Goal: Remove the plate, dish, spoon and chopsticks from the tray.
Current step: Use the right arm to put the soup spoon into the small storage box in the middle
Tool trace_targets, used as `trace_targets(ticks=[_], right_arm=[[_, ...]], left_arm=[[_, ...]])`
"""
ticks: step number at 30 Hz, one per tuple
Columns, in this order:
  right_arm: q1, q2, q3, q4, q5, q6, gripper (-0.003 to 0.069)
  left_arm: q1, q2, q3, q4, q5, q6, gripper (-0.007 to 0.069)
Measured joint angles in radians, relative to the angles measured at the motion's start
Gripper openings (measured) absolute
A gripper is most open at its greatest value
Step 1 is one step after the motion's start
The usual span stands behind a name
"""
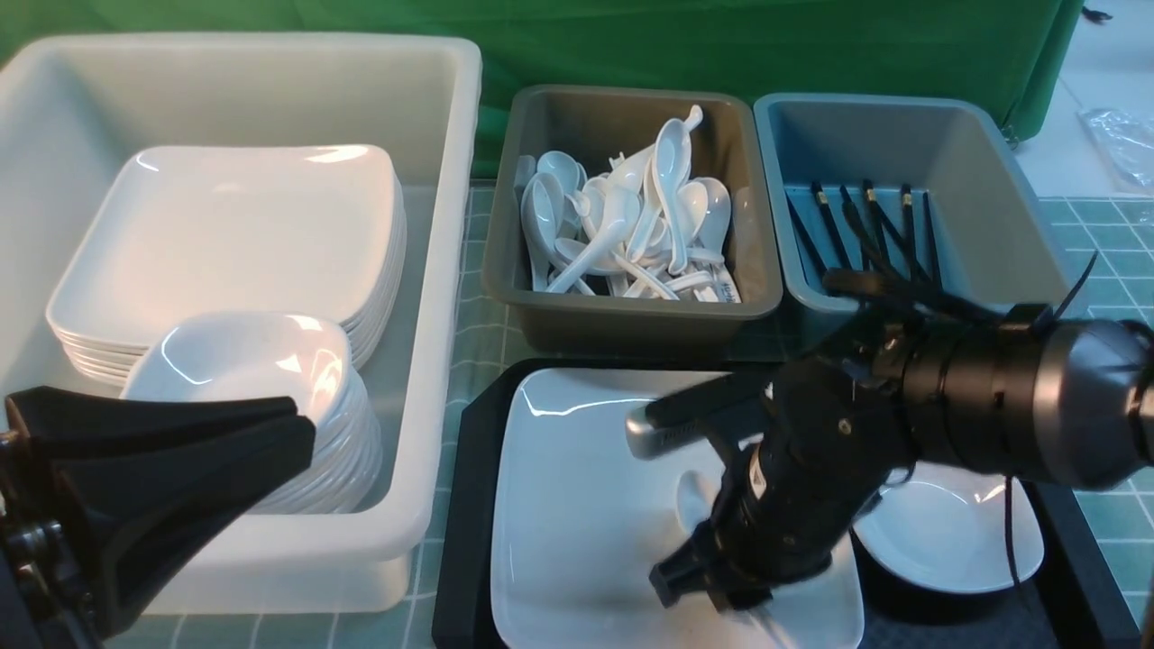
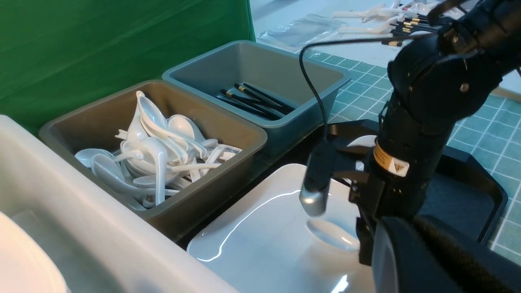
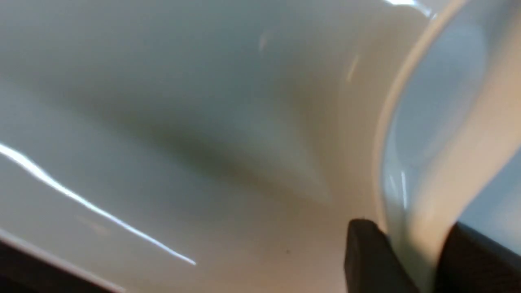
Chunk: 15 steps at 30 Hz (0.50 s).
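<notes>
Tiled table [image 1: 1109, 261] — black tray [image 1: 464, 541], three tubs [image 1: 631, 329]

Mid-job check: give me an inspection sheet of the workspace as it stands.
Surface: green checked tablecloth, largely covered.
Job's things: plate and dish on the tray; spoon on the plate; chopsticks not seen on the tray.
Clutter: white tub of stacked plates and dishes; grey tub of spoons; blue tub of stored chopsticks.
Grippers: right gripper shut on the spoon; left gripper shut, empty, near the white tub.
Cables: black cable along the right arm, hanging over the dish.
Surroundings: green curtain behind.
</notes>
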Motion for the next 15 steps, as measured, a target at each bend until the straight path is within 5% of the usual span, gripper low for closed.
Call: trace_targets(ticks=[8, 15], right_arm=[[-0.165, -0.017, -0.300, 0.008, -0.151, -0.050, 0.0218], [-0.337, 0.275, -0.688, 0.003, -0.324, -0.034, 0.0258]], left_arm=[[0.000, 0.000, 0.000, 0.000, -0.038, 0.000, 0.0017], [0.000, 0.000, 0.000, 0.000, -0.049, 0.000, 0.0017]])
